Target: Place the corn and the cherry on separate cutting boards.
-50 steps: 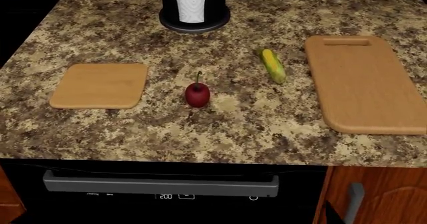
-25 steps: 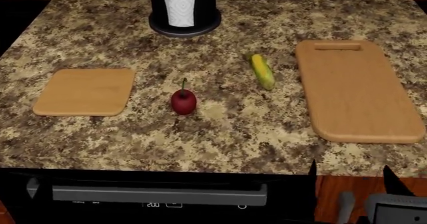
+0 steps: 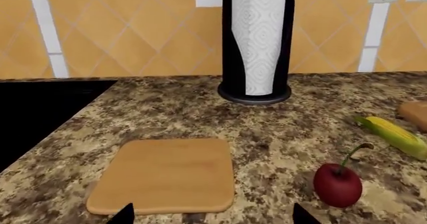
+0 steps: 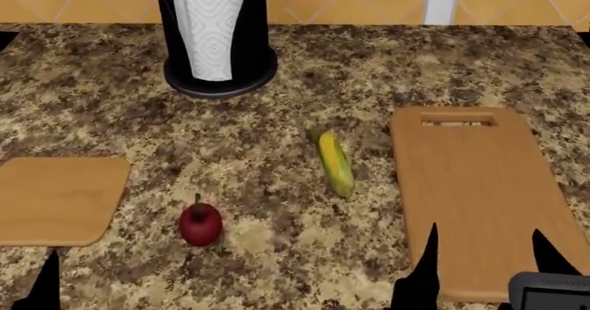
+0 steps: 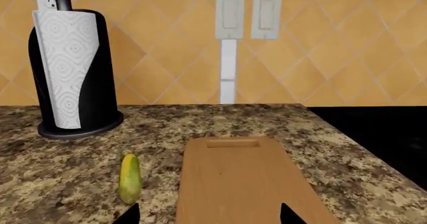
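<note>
Currently both boards sit flat on the granite worktop [image 4: 305,255], well apart, with corn and cherry loose between them

Small square board [image 4: 57,198] is at the left, cut off by the head view's edge; its front edge is near the worktop's front. Big board with slot handle [image 4: 477,199] is at the right, handle end toward the wall, bare on top

Corn [image 4: 336,162]: yellow ear, green tips, lying flat just left of the big board, roughly parallel to its long edge, not touching it. Cherry [image 4: 200,224]: dark red, stem up, standing on the worktop near the small board's right edge, apart from it. Open granite all round both

Paper towel holder [image 4: 214,34] stands at the back by the tiled wall, well clear of corn and cherry. Black cooktop [image 3: 40,107] borders the worktop's left side

Right gripper [image 4: 481,251]: fingers spread, holding nothing, low over the near end of the big board. Left gripper [image 3: 212,213]: only two dark fingertips [image 3: 124,214] show, spread apart and empty, at the near edge of the small board
</note>
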Controlling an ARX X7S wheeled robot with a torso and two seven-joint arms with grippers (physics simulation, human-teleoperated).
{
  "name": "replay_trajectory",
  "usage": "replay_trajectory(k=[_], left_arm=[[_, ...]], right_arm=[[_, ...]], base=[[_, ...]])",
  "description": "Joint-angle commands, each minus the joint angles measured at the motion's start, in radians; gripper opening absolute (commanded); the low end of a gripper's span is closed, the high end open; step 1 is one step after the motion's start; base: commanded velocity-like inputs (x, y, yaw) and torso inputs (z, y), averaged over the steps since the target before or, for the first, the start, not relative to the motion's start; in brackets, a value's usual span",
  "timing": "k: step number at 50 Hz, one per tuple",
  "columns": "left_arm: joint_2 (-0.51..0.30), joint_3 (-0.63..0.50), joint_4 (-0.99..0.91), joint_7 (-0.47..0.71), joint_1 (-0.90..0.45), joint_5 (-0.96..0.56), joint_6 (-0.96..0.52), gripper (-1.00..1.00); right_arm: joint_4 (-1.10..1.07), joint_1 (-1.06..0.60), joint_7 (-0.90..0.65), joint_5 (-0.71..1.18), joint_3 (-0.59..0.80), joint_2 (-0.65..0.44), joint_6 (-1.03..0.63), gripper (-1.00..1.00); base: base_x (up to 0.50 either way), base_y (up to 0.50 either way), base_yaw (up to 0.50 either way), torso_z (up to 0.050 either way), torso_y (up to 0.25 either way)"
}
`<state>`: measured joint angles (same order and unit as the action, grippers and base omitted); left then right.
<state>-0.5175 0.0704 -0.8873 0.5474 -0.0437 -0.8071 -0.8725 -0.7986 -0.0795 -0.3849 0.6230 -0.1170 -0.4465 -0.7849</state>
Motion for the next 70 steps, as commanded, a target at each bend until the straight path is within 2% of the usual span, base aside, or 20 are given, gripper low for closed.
replay_trajectory(k=[1,18,19,21,22,24,26,30,31,34,43,49,50,53,62,70], left_arm=[[-0.019,0.003,-0.015,0.004,0.018,-0.013,-0.01,1.0],[-0.032,0.009,0.002,-0.011,0.05,-0.005,0.018,1.0],[-0.034,0.017,0.001,-0.012,0.056,-0.01,0.02,1.0],[-0.037,0.02,0.012,-0.02,0.057,-0.007,0.028,1.0],[-0.038,0.021,0.016,-0.025,0.061,-0.002,0.035,1.0],[-0.045,0.014,0.02,-0.034,0.063,0.009,0.041,1.0],[-0.048,0.019,0.02,-0.031,0.062,0.006,0.039,1.0],[-0.049,-0.001,0.009,-0.019,0.05,0.012,0.027,1.0],[-0.044,0.013,0.001,-0.005,0.04,-0.014,0.015,1.0],[-0.049,0.013,-0.013,0.008,0.031,-0.028,-0.001,1.0],[-0.072,0.076,-0.067,0.056,0.024,-0.122,-0.04,1.0],[-0.085,0.114,-0.075,0.056,0.044,-0.147,-0.026,1.0],[-0.082,0.145,-0.077,0.056,0.051,-0.193,-0.019,1.0],[-0.091,0.138,-0.076,0.059,0.058,-0.165,-0.018,1.0],[-0.114,0.188,-0.088,0.063,0.088,-0.202,-0.006,1.0],[-0.114,0.154,-0.083,0.052,0.089,-0.175,0.0,1.0]], right_arm=[[0.001,0.003,0.001,0.003,0.01,-0.006,-0.004,1.0],[0.015,0.006,-0.006,0.009,0.064,-0.007,-0.042,1.0],[0.007,-0.01,-0.014,0.008,0.086,-0.016,-0.073,1.0],[-0.012,-0.053,-0.035,0.122,0.033,0.012,-0.14,1.0],[-0.031,-0.09,-0.048,0.052,0.104,-0.027,-0.152,1.0],[-0.01,-0.166,-0.065,0.116,0.129,-0.037,-0.292,1.0],[-0.006,-0.253,-0.102,0.234,0.07,0.004,-0.396,1.0],[0.017,-0.415,-0.164,0.345,0.088,0.043,-0.576,1.0],[0.057,-0.481,-0.198,0.382,0.087,0.085,-0.645,1.0],[0.12,-0.525,-0.23,0.411,0.088,0.127,-0.7,1.0],[0.235,-0.572,-0.249,0.367,0.244,0.186,-0.705,1.0],[0.259,-0.593,-0.281,0.396,0.276,0.243,-0.732,1.0],[0.279,-0.593,-0.272,0.375,0.307,0.241,-0.708,1.0],[0.346,-0.593,-0.232,0.311,0.398,0.23,-0.637,1.0],[0.502,-0.588,-0.154,0.211,0.521,0.231,-0.503,1.0],[0.699,-0.623,-0.085,0.121,0.603,0.25,-0.39,1.0]], base=[[0.5,-0.03,0.0,0.0,0.0],[0.45,-0.19,0.0,0.0,0.001],[0.0,0.0,0.0,0.0,0.0],[0.0,0.0,0.0,0.0,0.0],[0.0,0.0,0.0,0.0,0.0],[0.0,0.0,0.0,0.0,0.0],[0.0,0.0,0.0,0.0,0.0],[0.0,0.0,0.0,0.0,0.0],[0.0,0.0,0.0,0.0,0.0],[0.0,0.0,0.0,0.0,0.0],[0.0,0.0,0.0,0.0,0.0],[0.0,0.0,0.0,0.0,0.0],[0.0,0.0,0.0,0.0,0.0],[0.0,0.0,0.0,0.0,0.0],[0.0,0.0,0.0,0.0,0.0],[0.0,0.0,0.0,0.0,0.0]])
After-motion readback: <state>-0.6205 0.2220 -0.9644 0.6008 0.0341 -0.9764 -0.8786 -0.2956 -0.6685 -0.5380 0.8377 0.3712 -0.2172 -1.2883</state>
